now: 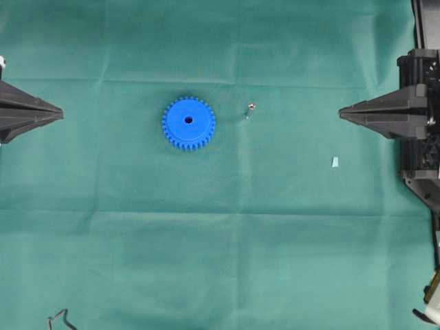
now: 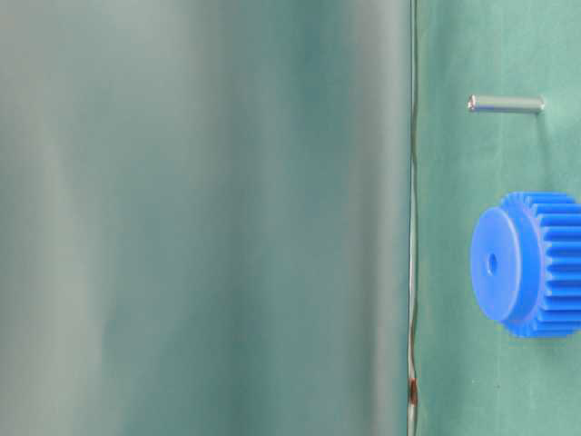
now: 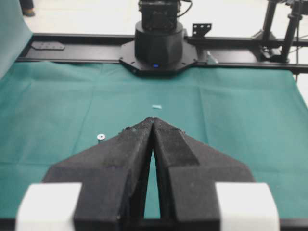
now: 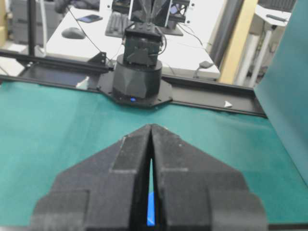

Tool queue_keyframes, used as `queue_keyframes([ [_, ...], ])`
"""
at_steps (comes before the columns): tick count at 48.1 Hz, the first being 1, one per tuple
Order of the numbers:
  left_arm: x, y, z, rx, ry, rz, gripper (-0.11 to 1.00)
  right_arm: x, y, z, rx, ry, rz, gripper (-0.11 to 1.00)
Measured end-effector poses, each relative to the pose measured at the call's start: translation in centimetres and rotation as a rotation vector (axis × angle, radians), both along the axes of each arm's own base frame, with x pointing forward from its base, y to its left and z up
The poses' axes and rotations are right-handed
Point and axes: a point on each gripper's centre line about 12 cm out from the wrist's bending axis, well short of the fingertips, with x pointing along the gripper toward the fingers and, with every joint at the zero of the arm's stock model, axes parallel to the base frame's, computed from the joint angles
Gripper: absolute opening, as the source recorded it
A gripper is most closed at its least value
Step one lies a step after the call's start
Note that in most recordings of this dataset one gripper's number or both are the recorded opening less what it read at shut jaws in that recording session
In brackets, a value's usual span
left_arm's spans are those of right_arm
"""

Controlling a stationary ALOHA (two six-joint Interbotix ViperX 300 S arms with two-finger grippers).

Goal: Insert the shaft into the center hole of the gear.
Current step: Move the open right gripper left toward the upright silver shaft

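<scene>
The blue gear (image 1: pixel 188 122) lies flat on the green cloth, its center hole (image 1: pixel 188 120) facing up; it also shows in the table-level view (image 2: pixel 531 263). The shaft (image 1: pixel 251 108) stands upright on the cloth to the gear's right, apart from it, and shows in the table-level view (image 2: pixel 506 104) and in the left wrist view (image 3: pixel 100 137). My left gripper (image 1: pixel 60 113) is shut and empty at the left edge. My right gripper (image 1: pixel 342 112) is shut and empty at the right side. A sliver of the gear shows between the right fingers (image 4: pixel 151 211).
A small pale blue scrap (image 1: pixel 335 161) lies on the cloth near the right gripper, also in the left wrist view (image 3: pixel 156 107). The arm bases (image 3: pixel 159 45) (image 4: pixel 137 77) stand at the cloth's ends. A dark wire (image 1: pixel 60 317) lies at the front left.
</scene>
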Motion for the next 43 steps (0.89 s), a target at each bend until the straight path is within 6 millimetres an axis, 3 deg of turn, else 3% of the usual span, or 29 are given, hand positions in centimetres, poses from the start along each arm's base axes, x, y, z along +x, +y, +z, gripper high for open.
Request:
queue_keyframes([
  [17, 0.3, -0.2, 0.1, 0.003, 0.046, -0.011, 0.0, 0.6, -0.7, 0.0, -0.001, 0.043, -0.033, 0.02],
  [32, 0.3, -0.2, 0.1, 0.003, 0.048, -0.013, 0.0, 2.5, -2.2, -2.4, 0.031, 0.141, -0.1, 0.05],
  [38, 0.3, -0.2, 0.1, 0.003, 0.048, -0.011, 0.0, 3.7, -2.8, -4.0, 0.052, 0.192, -0.123, 0.24],
  [43, 0.3, -0.2, 0.1, 0.003, 0.048, -0.013, 0.0, 5.1, -3.5, -6.0, 0.07, 0.261, -0.148, 0.56],
])
